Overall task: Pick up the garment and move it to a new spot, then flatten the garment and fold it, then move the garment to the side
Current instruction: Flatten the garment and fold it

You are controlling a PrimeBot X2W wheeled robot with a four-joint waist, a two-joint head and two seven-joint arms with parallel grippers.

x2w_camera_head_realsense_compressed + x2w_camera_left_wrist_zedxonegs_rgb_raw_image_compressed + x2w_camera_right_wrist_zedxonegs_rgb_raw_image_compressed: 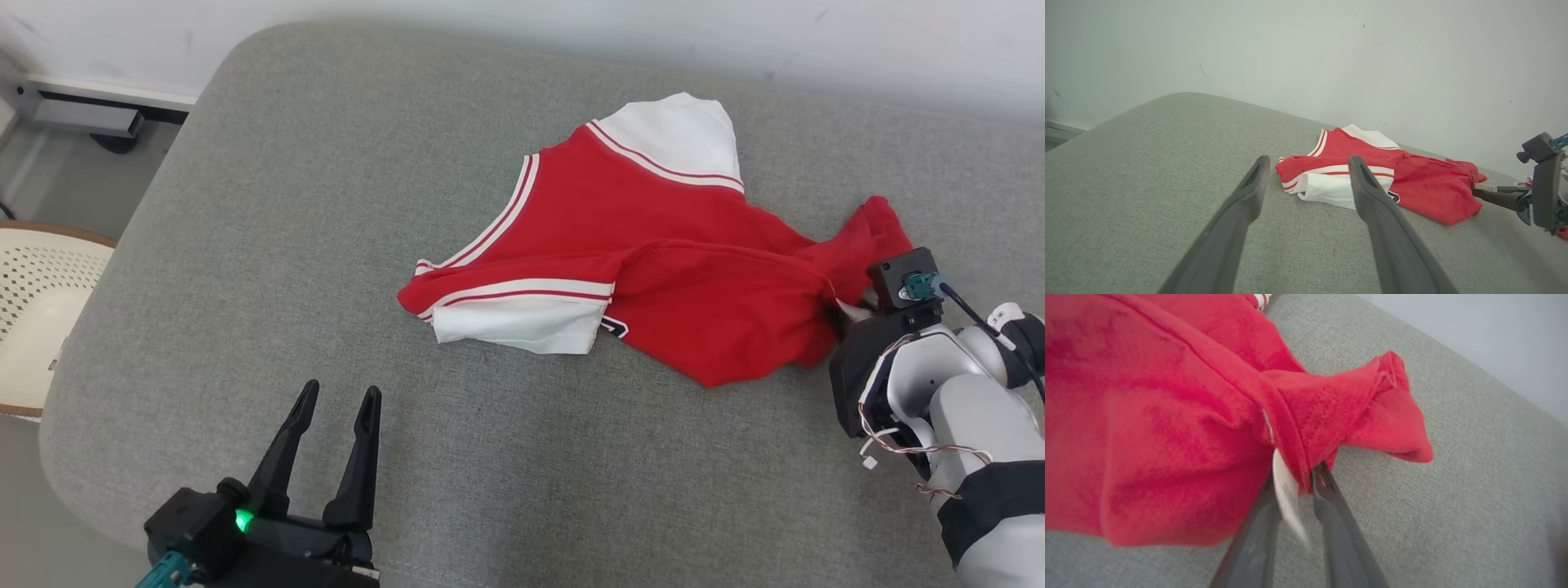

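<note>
A wide grey padded surface (326, 204) takes most of the head view, with a pale wall (571, 33) behind it. At the far left edge stands a white perforated chair (41, 286).

The garment (653, 245), a red shirt with white sleeves and red-and-white striped trim, lies crumpled on the right half of the padded surface. Its right end is drawn toward the right gripper (1296, 477).

The fingers of this gripper are closed to a narrow gap on a bunched fold of the red hem, and the cloth fills the gap. A small white label (1286, 494) hangs just beside them.

The left gripper (341, 392) is at the lower left, well apart from the garment. Its fingers are spread wide and hold nothing.
</note>
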